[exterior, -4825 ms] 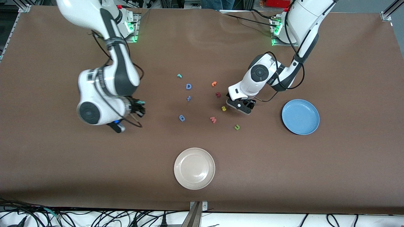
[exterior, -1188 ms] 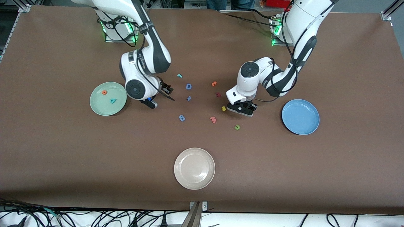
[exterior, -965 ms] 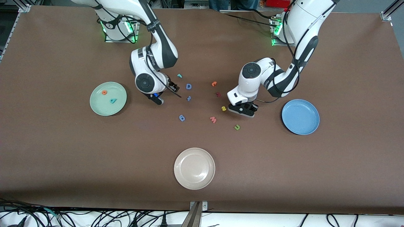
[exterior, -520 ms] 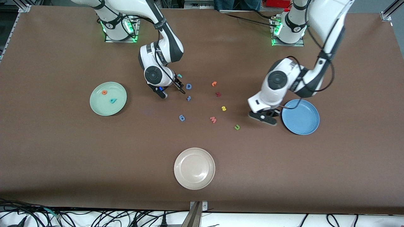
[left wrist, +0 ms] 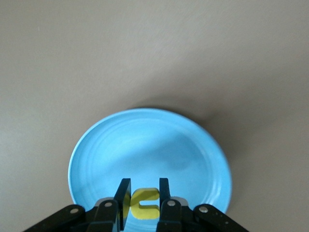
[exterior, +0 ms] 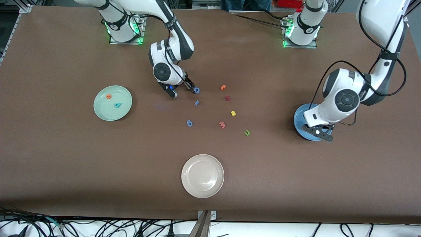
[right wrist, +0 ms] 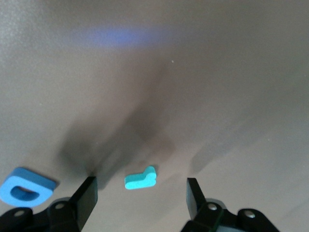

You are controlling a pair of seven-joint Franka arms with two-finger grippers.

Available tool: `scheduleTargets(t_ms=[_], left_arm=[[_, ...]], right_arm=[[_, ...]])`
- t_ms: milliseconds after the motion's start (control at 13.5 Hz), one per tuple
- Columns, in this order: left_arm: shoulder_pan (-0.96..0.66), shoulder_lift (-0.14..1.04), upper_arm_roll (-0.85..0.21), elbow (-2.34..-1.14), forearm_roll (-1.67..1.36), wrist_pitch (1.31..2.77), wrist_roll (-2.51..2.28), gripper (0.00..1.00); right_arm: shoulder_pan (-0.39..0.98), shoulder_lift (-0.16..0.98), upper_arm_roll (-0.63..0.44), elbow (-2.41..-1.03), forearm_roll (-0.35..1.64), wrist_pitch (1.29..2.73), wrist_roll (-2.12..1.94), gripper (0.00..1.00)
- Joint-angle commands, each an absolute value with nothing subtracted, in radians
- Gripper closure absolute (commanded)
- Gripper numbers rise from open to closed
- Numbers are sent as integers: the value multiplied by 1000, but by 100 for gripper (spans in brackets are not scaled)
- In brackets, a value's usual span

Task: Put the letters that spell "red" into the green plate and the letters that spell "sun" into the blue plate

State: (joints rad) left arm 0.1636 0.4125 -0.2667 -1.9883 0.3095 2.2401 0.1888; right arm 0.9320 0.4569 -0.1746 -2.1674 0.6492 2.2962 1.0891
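Right gripper point(right wrist: 140, 191) hangs over the teal "r" point(right wrist: 140, 178), fingers spread wide with the letter on the table between them and touching neither. Just beside it lies the blue capital D point(right wrist: 24, 188). Toward the right arm's end of the table stands the green plate point(exterior: 112, 103), holding the orange "e" point(exterior: 108, 96) and the teal "d" point(exterior: 117, 105). Mid-table lie the yellow "s" point(exterior: 233, 113) and, nearer the front camera, the green "n" point(exterior: 247, 132). Between them lies the pink "w" point(exterior: 222, 124). Nearest the front camera sits the white plate point(exterior: 202, 175). Left gripper point(left wrist: 144, 195) is clamped on the yellow "u" point(left wrist: 145, 203), holding it over the blue plate point(left wrist: 149, 150), above the plate's part nearest the front camera.
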Motion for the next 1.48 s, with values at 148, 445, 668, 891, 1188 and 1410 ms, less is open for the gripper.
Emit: scheduleTargets(t_ms=[148, 445, 668, 891, 1188, 1410], left_arm=[[190, 454, -272, -1967, 272, 2233, 222, 0], [181, 439, -268, -1960, 176, 2224, -5, 0], [124, 439, -281, -1959, 128, 2226, -269, 0], [52, 443, -299, -1930, -7, 2235, -493, 0], [-70, 497, -299, -1867, -31, 2259, -818, 0], [-141, 557, -299, -1827, -29, 2322, -1018, 0]], right_arm=[[936, 408, -149, -2220, 667, 2312, 1127, 28], [959, 408, -150, -2227, 644, 2338, 1126, 42], [971, 399, -152, -2246, 612, 2405, 1126, 41], [985, 393, -152, -2249, 580, 2463, 1126, 41], [1002, 393, -153, -2284, 503, 2480, 1126, 41], [1002, 385, -153, -2301, 499, 2479, 1126, 41]])
